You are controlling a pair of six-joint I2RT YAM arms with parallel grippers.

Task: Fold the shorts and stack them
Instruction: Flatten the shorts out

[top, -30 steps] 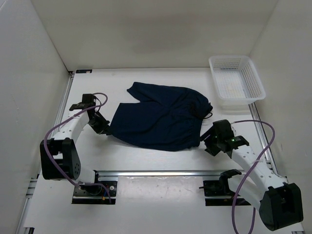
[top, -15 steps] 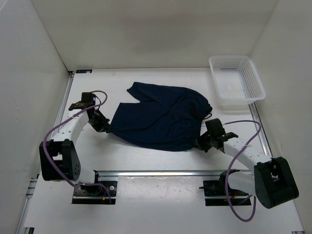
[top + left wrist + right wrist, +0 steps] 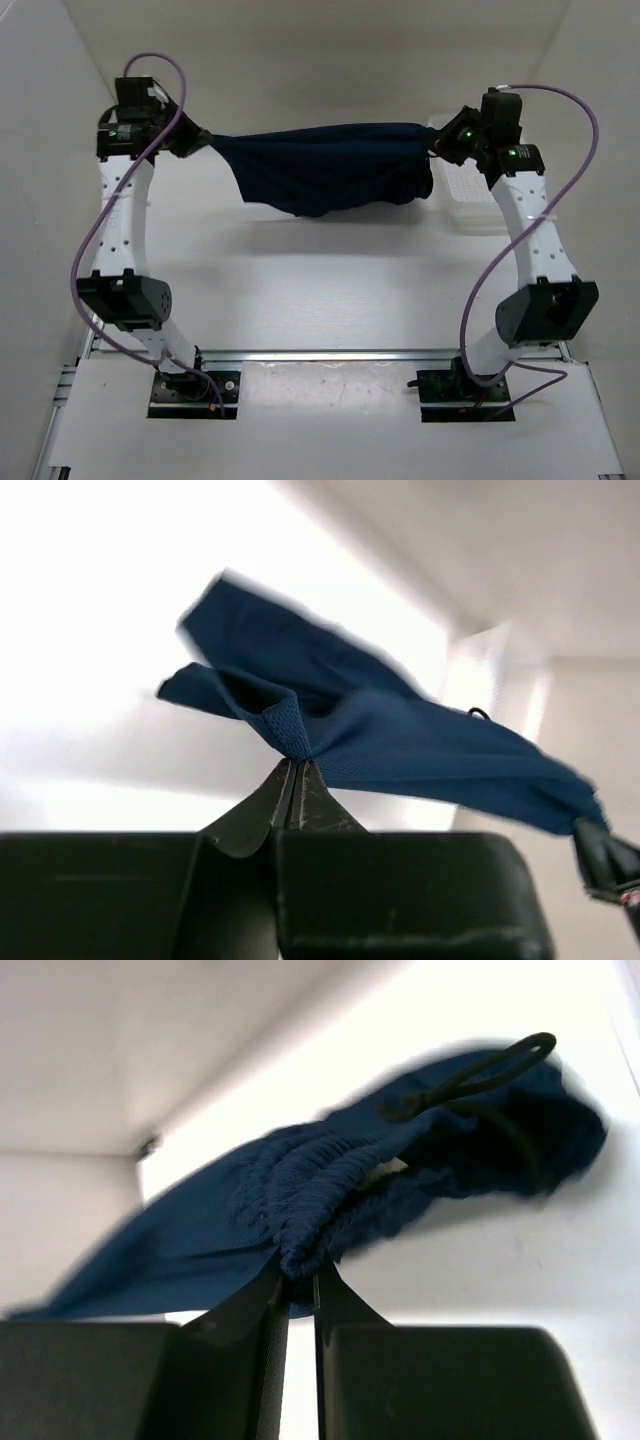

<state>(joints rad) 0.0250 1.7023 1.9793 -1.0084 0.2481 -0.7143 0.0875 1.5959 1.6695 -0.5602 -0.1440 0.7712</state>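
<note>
**Left fingers and right fingers hoist the shorts off the table**

A second ago the shorts lay flat on the table. Now both arms are up, and the garment hangs stretched between them, high over the far side. Left fingers pinch a fabric corner tight, and right fingers are clamped on the gathered waistband. That looks like the set-up for a fold. Dark navy, sagging mid-span, with the drawstring looping out at the right end.
</note>
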